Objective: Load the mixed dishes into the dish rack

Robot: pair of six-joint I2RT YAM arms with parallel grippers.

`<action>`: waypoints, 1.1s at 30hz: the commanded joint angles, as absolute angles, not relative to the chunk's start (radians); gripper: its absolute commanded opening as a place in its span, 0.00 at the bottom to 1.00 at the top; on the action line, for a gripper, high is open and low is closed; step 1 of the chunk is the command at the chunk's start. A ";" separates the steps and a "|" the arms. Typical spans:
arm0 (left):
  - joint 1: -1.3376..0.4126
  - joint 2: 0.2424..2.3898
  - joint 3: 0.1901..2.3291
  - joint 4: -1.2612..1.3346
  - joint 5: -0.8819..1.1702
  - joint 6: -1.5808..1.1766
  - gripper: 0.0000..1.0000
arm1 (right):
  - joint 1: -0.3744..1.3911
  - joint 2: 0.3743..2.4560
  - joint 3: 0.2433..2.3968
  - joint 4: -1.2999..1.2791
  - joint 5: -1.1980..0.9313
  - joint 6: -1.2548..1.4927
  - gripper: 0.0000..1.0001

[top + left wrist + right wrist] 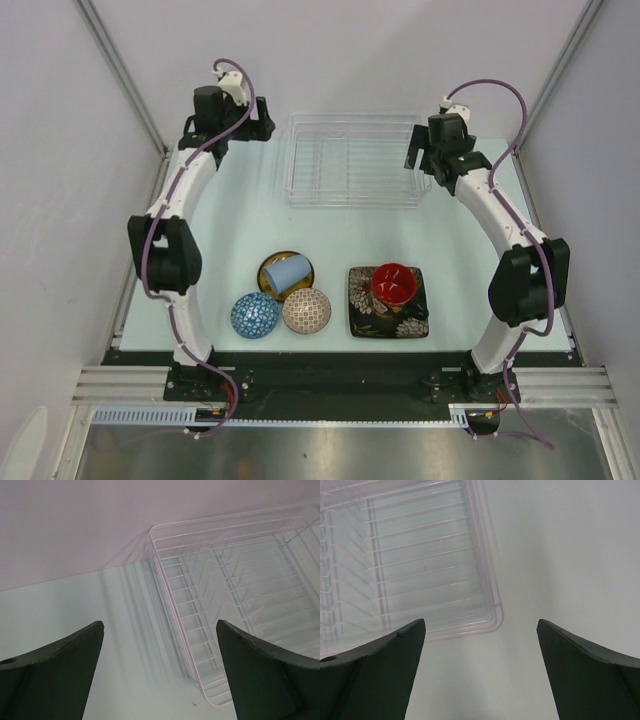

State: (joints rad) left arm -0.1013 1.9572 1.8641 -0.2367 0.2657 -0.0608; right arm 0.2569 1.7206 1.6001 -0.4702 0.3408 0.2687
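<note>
The clear dish rack point(352, 160) stands at the back middle, with nothing in it; it also shows in the left wrist view point(240, 595) and the right wrist view point(410, 570). Near the front lie the blue patterned bowl point(255, 315) and beige patterned bowl point(306, 310), both upside down. The pale blue cup point(288, 272) lies on the yellow dark-rimmed plate point(268, 268). The red-inside mug point(396, 285) stands on the black floral square plate point(388, 305). My left gripper point(262, 128) is open and empty beside the rack's left end. My right gripper point(418, 160) is open and empty at its right end.
Grey walls and metal frame rails close in the pale table point(230, 230) on the left, back and right. A black strip runs along the near edge by the arm bases.
</note>
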 commanded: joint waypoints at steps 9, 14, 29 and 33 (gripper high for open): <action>-0.184 2.125 1.919 -0.239 0.236 -0.078 1.00 | 0.178 1.968 1.807 -0.457 0.307 0.291 1.00; -0.216 2.106 1.832 -0.199 0.230 -0.078 1.00 | 0.164 2.025 1.829 -0.469 0.272 0.313 1.00; -0.222 2.025 1.608 -0.140 0.169 -0.022 1.00 | 0.144 2.057 1.790 -0.474 0.198 0.347 0.96; -0.222 1.991 1.531 -0.109 0.147 -0.003 1.00 | 0.146 2.046 1.749 -0.480 0.175 0.360 0.94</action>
